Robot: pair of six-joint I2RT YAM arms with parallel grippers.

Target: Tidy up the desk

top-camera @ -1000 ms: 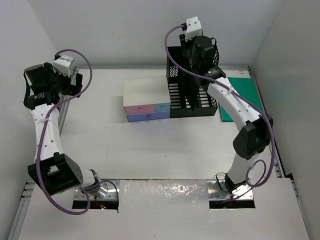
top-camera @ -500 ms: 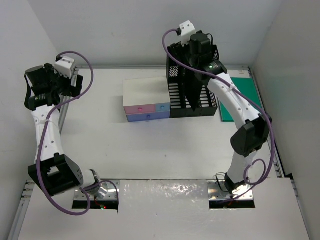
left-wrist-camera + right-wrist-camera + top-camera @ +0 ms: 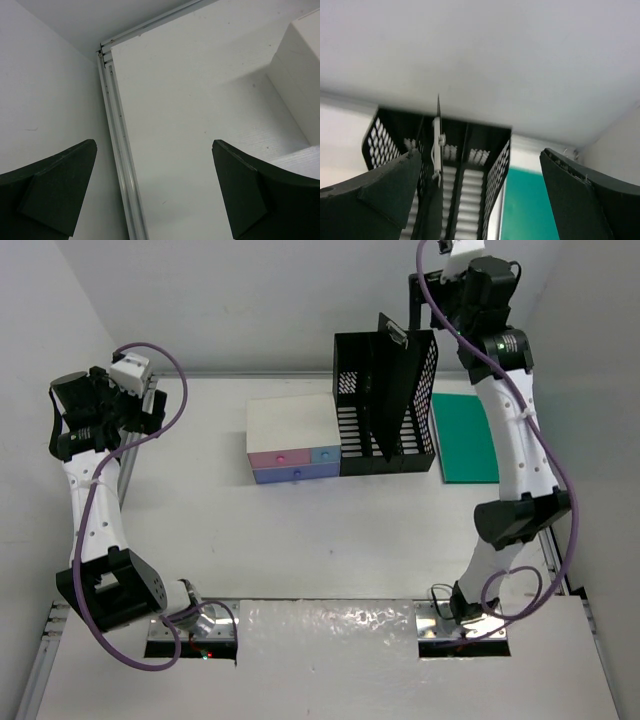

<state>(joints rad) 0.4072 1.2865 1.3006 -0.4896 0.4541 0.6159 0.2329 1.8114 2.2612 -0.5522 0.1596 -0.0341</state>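
Left arm first: it stands tall at the far left edge of the desk (image 3: 320, 530), the large flat matte-white tabletop with a thin grey metal rim. That desk fills the whole floor of the scene, running under both arms and out to the walls on the left, far and right sides. The left gripper (image 3: 154, 145) hangs over the desk's far left corner, its two dark fingers (image 3: 55, 190) spread wide with nothing between them, only bare white surface and rim below.

Over on the right, the right arm reaches high, up above the far right of the desk. The right gripper (image 3: 481, 152) is released too, fingers well apart and empty, pointing nearly level toward the far wall.

Directly under it sits the black mesh plastic file organiser (image 3: 385, 445), placed against the far edge, a little right of centre. A thin black clipboard with a silver metal clip (image 3: 388, 390) stands on edge inside it, its top poking above the organiser's rim. The right gripper is well clear of that clip, not touching.

Just beside the organiser's left wall sits the small white-topped box with pink and blue drawers (image 3: 292, 440), drawer fronts facing the near side. On the organiser's right, a flat green rectangular sheet (image 3: 465, 435) lies on the desk, just beside it.
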